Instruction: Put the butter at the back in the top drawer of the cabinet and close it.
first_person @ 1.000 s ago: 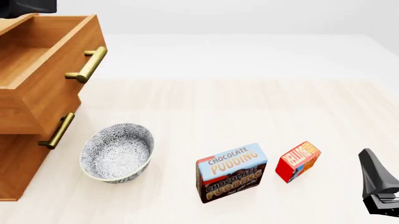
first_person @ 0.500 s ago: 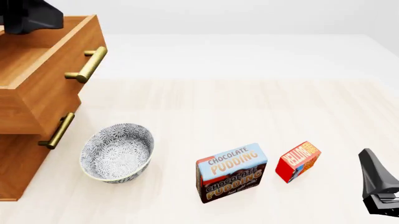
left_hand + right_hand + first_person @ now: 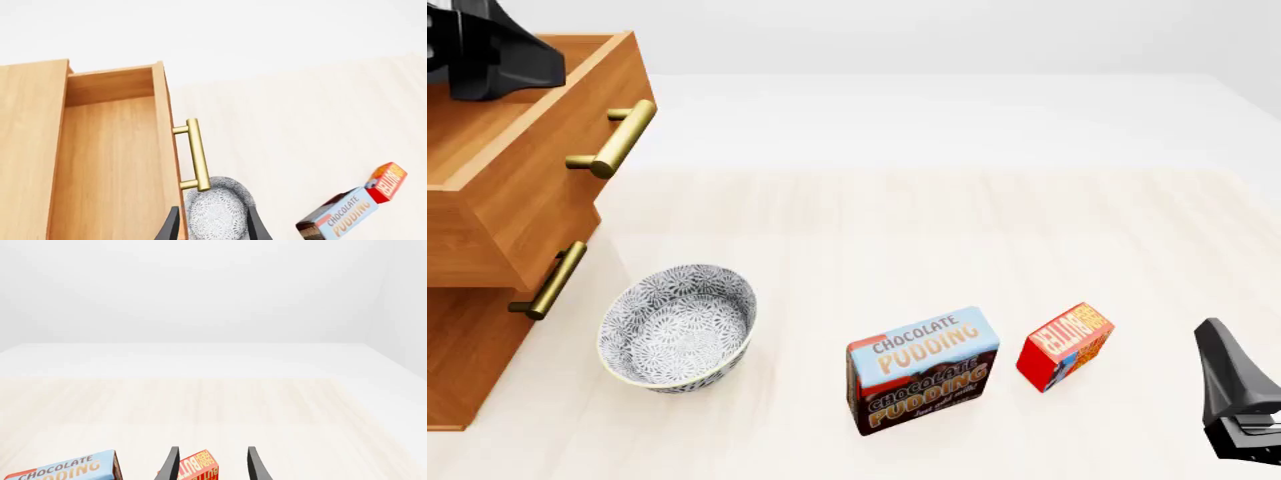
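Your left gripper point(image 3: 211, 227) hangs spread and empty above the cabinet's point(image 3: 461, 340) pulled-out top drawer point(image 3: 521, 150). On the table point(image 3: 961, 230): patterned bowl point(image 3: 677, 327), chocolate pudding box point(image 3: 924, 368), then the butter point(image 3: 1065, 345). Your right gripper point(image 3: 211, 465) is spread and empty beside the butter.

Left pincer point(image 3: 211, 225) and right pincer point(image 3: 211, 464) — both spread, empty.

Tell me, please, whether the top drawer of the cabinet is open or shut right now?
Open. The top drawer juts out past the lower drawer fronts, and the left wrist view looks straight down into its bare wooden interior.
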### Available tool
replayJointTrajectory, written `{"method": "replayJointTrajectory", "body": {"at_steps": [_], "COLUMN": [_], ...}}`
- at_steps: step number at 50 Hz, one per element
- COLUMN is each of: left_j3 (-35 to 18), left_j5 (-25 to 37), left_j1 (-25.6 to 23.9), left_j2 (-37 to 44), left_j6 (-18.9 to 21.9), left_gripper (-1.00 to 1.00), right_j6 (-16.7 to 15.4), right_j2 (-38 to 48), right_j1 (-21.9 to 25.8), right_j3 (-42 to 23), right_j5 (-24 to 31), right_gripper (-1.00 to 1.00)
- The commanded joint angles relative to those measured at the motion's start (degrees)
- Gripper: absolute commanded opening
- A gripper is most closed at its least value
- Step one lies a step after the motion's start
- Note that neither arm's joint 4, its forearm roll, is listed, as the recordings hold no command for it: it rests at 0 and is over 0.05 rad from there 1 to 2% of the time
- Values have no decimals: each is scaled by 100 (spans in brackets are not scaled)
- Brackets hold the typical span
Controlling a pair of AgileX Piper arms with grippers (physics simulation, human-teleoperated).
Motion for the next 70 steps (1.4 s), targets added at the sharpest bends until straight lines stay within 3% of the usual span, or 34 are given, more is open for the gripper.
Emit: {"method": "replayJointTrajectory", "body": {"at_steps": [1,35,70], "left_j3": [176,500,878], "left_j5": [-109,-302,-654], "left_j1": [95,571,563], "left_j2": [-31,-153,156], "left_j6": [-9,63,-33], "left_gripper": [100,100,100], "right_j6": [0,0,0], "right_j2": [0,0,0], "right_j1": [0,0,0], "right_j3": [0,0,0], "right_j5": [0,0,0], "right_gripper": [100,100,100]}}
